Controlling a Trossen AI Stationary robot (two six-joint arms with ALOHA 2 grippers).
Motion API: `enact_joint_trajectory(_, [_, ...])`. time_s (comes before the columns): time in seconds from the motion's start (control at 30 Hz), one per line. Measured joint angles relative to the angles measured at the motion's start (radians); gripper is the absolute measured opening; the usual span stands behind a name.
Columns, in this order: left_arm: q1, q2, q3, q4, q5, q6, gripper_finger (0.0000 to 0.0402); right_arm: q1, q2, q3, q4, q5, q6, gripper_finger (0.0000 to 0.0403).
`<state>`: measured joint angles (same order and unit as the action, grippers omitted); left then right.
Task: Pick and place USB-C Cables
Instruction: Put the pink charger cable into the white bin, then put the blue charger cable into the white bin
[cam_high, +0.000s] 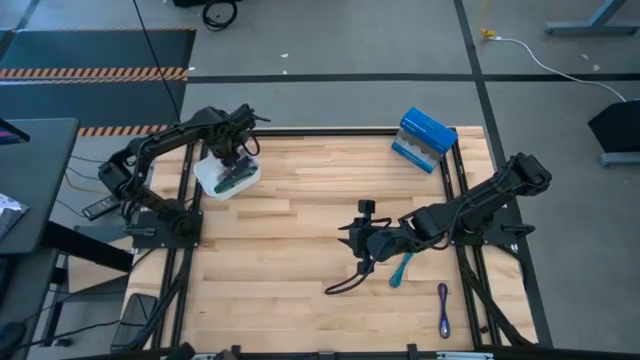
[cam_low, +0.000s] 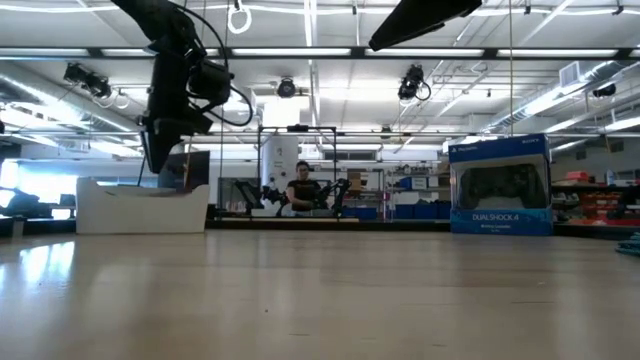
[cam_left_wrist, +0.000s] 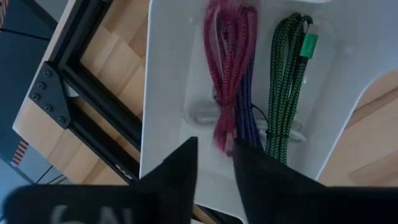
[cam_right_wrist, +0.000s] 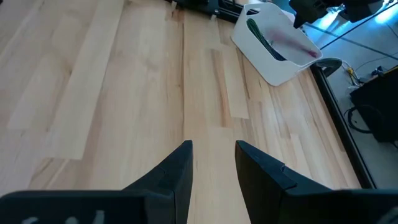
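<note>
My left gripper (cam_left_wrist: 216, 155) is open and hovers over the white tray (cam_high: 212, 178) at the table's far left. Inside the tray, a magenta cable (cam_left_wrist: 227, 74), a purple cable (cam_left_wrist: 247, 106) and a green cable (cam_left_wrist: 287, 68) lie side by side, over a whitish one (cam_left_wrist: 200, 114). The magenta cable's end lies just beyond the gap between the fingertips. My right gripper (cam_right_wrist: 213, 152) is open and empty over bare wood right of the table's middle (cam_high: 352, 240). A teal cable (cam_high: 402, 268) and a purple cable (cam_high: 443, 308) lie flat on the table near the right arm.
A blue and white box (cam_high: 425, 140) stands at the far right edge of the table. A thin black cord (cam_high: 345, 284) loops in the air beside my right gripper. Beyond the table a person (cam_low: 300, 188) shows in the room. Bare wood stretches between the two arms.
</note>
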<state>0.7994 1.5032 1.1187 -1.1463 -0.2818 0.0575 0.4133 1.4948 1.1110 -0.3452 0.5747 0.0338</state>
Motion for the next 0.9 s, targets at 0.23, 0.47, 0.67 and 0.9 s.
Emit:
enact_joint_trajectory(0.23, [-0.008, 0.000, 0.000, -0.007, 0.047, -0.006, 0.0172, 0.000, 0.000, 0.000, -0.011, 0.000, 0.000, 0.0126])
enact_joint_trajectory(0.47, [-0.098, 0.000, 0.000, 0.050, 0.285, -0.027, 0.0183, 0.000, 0.000, 0.000, -0.019, 0.000, 0.003, 0.0126])
enact_joint_trajectory(0.67, [-0.248, 0.000, 0.000, 0.263, 0.373, -0.023, 0.0171, 0.000, 0.000, 0.000, -0.142, -0.006, 0.159, 0.0126])
enact_joint_trajectory(0.9, [-0.453, 0.000, 0.000, 0.579, 0.424, -0.014, 0.0165, 0.005, 0.001, 0.000, -0.357, -0.161, 0.411, 0.0126])
